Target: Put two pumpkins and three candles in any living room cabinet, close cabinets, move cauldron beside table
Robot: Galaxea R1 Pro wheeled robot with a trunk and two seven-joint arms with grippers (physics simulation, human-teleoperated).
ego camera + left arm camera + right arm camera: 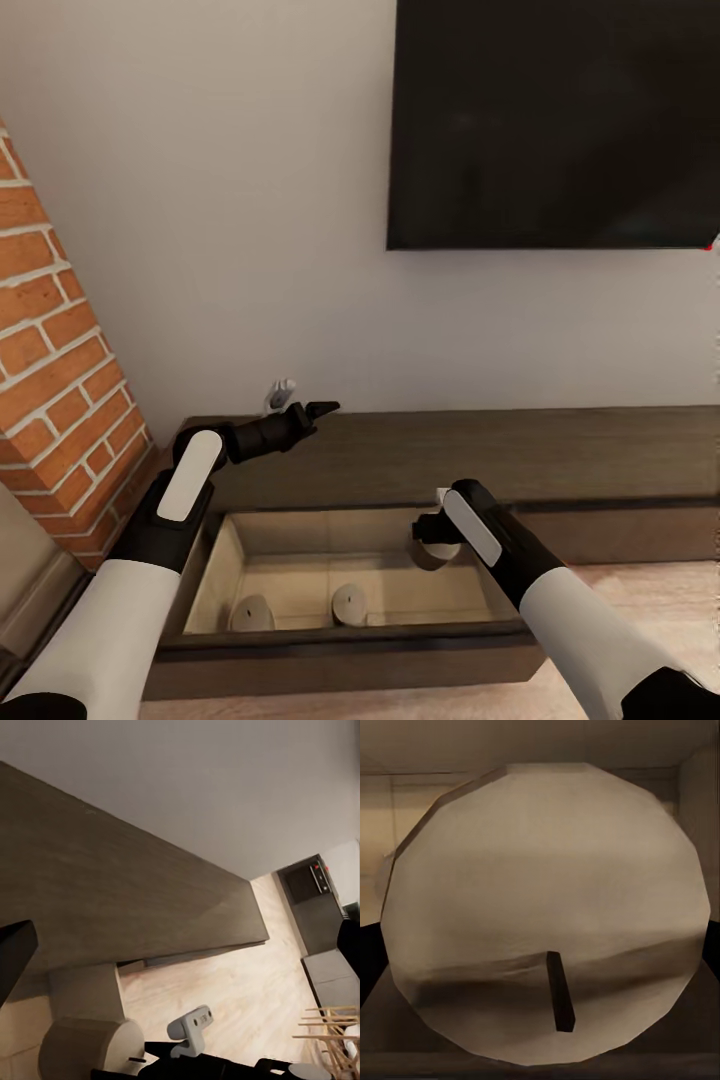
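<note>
The cabinet (480, 455) is a long, low dark-brown console with one drawer (222, 560) pulled open, pale beige inside. Two beige candles (252, 612) (349, 603) stand near the drawer's front wall. My right gripper (432, 535) is shut on a third candle (436, 557), held over the drawer's right rear corner. That candle's flat top and dark wick face the right wrist view (547, 892), and it also shows in the left wrist view (90, 1046). My left gripper (318, 409) hovers open over the cabinet top (112, 892), holding nothing. The pumpkins and cauldron are out of view.
A red brick column (60, 340) stands close at the left, beside the drawer's left end. A black screen (555, 120) hangs on the white wall above the cabinet. Pale wood floor (640, 585) lies to the right of the drawer.
</note>
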